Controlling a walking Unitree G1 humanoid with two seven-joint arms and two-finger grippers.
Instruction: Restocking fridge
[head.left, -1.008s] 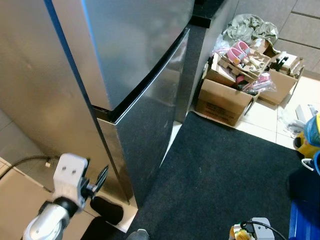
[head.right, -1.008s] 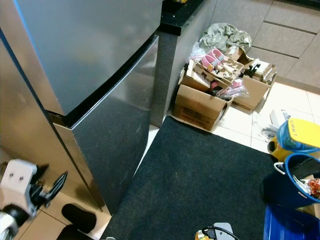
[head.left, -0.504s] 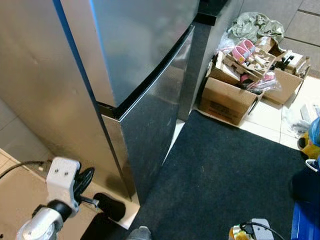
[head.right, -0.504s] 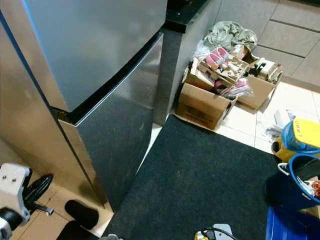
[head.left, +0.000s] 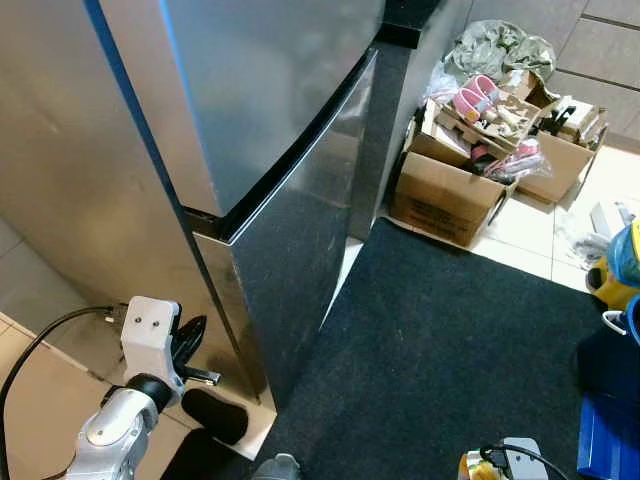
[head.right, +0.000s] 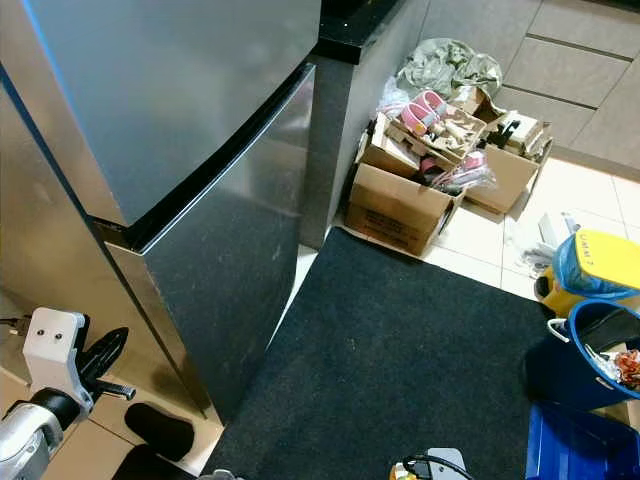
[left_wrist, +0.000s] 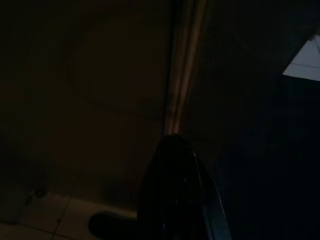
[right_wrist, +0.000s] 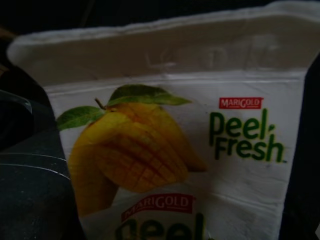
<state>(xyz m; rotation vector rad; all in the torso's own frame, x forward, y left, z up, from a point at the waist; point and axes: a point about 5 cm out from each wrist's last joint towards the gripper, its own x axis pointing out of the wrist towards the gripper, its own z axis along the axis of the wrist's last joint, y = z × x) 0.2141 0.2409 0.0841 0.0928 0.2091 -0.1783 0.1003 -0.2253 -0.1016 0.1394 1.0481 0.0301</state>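
Observation:
A stainless-steel fridge stands at the left with its upper door (head.left: 260, 90) and lower door (head.left: 290, 250) both closed and a dark gap between them. My left gripper (head.left: 192, 338) is low down beside the fridge's front left corner, near the lower door's edge, fingers together and holding nothing. The dark left wrist view shows that door edge (left_wrist: 182, 75) just ahead of the fingers. My right gripper (right_wrist: 165, 170) is shut on a white Marigold Peel Fresh mango juice carton (right_wrist: 240, 135). A yellow bit of the carton (head.left: 478, 467) peeks in at the bottom edge.
A black mat (head.left: 440, 350) covers the floor before the fridge. Cardboard boxes (head.left: 450, 195) of shoes and clutter sit by the dark counter end. A blue bucket (head.right: 600, 340), a yellow container (head.right: 600, 265) and a blue crate (head.right: 580, 445) stand at the right. A black cable (head.left: 40, 335) trails left.
The head view has shifted a little. My left gripper has come closer to the fridge's lower front corner. The fridge doors stay closed and the right gripper keeps the carton.

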